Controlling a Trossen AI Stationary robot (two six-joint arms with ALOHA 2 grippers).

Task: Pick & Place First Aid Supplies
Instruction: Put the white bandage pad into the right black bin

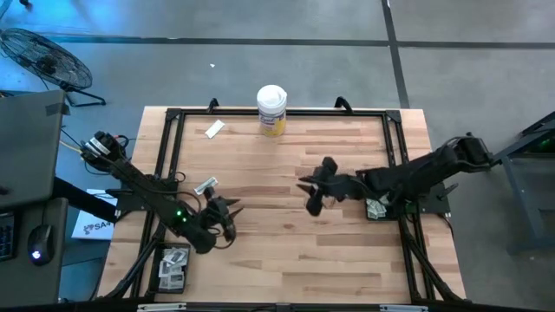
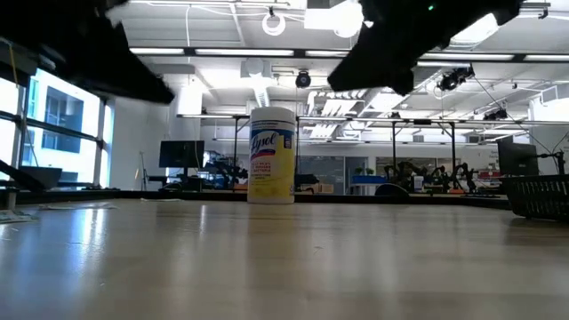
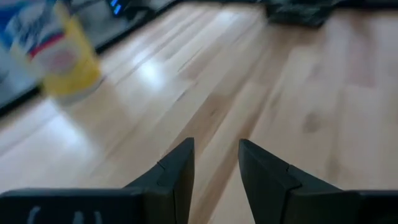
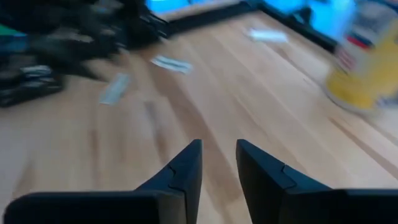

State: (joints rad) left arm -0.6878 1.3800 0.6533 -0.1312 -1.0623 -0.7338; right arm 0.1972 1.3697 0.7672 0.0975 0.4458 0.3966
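Observation:
Three small white packets lie flat on the wooden table: one (image 1: pixel 214 129) near the far left corner, one (image 1: pixel 205 185) at mid-left, and one hidden from above by my left gripper. The right wrist view shows them as pale strips (image 4: pixel 171 63) (image 4: pixel 115 88) (image 4: pixel 267 35). My left gripper (image 1: pixel 227 211) (image 3: pixel 216 162) hovers just near-right of the mid-left packet, open, with nothing between its fingers. My right gripper (image 1: pixel 314 191) (image 4: pixel 219 158) hangs over the table's middle right, open and empty, pointing toward the left side.
A white canister with a yellow label (image 1: pixel 271 110) (image 2: pixel 271 156) stands at the far edge, middle. A dark tray (image 1: pixel 171 267) holding packets sits off the near left corner. Another (image 1: pixel 375 206) with packets sits at the right edge under the right arm.

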